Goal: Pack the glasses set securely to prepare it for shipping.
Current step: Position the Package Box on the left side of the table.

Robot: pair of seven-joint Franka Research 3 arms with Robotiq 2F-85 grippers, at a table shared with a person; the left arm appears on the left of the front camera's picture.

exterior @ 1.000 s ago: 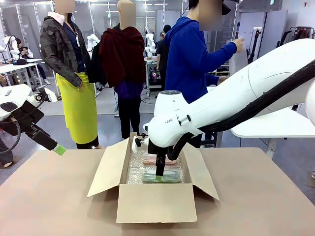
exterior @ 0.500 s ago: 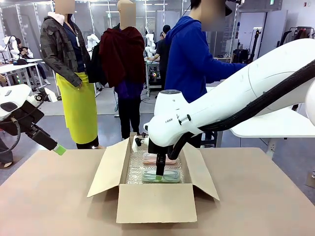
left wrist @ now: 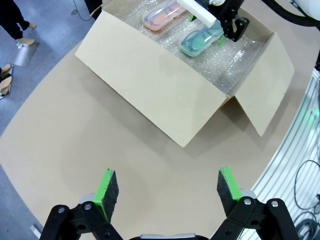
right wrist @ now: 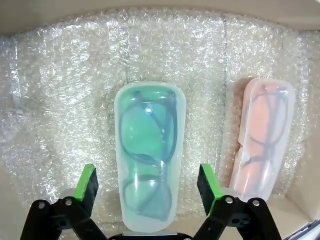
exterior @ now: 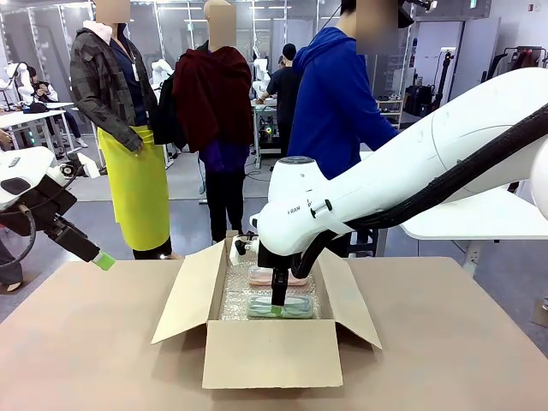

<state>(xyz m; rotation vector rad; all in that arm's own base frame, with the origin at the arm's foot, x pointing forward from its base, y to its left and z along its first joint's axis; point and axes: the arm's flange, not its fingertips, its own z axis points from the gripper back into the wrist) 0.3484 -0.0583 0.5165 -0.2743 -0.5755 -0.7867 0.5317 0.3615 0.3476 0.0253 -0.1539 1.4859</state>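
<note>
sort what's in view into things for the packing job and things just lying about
For the job: mint-green case, pink case, cardboard box, bubble wrap lining, right fingers, open.
Just about: left fingers, open, away from the box; table; person in blue.

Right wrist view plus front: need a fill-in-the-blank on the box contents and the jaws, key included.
1. The mint-green glasses case lies on ____ lining the cardboard box.
2. The other glasses case in the box is ____.
3. The right jaws straddle the mint-green glasses case, standing ____.
Missing words: bubble wrap; pink; open.
</note>
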